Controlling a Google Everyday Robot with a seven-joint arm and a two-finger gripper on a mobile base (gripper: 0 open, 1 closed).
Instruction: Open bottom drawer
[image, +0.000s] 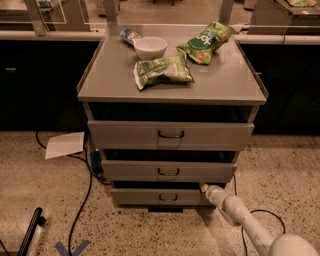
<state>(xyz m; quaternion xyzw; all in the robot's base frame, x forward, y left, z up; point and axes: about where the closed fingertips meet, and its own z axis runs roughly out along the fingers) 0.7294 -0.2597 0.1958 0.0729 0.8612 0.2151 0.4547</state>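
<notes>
The bottom drawer (150, 196) is the lowest grey front of the cabinet, with a small black loop handle (168, 197) at its centre. It sits slightly out from the cabinet body, like the two drawers above it. My gripper (205, 188) is at the end of the white arm (240, 216) that comes in from the lower right. Its tip is at the top right corner of the bottom drawer front, right of the handle and just under the middle drawer (169, 170).
The cabinet top (115, 75) holds a white bowl (150, 47), two green snack bags (162, 70) (205, 42) and a small bottle (129, 34). A white paper (65, 144) and black cables (82, 200) lie on the speckled floor at left. A black cable (270, 215) lies at right.
</notes>
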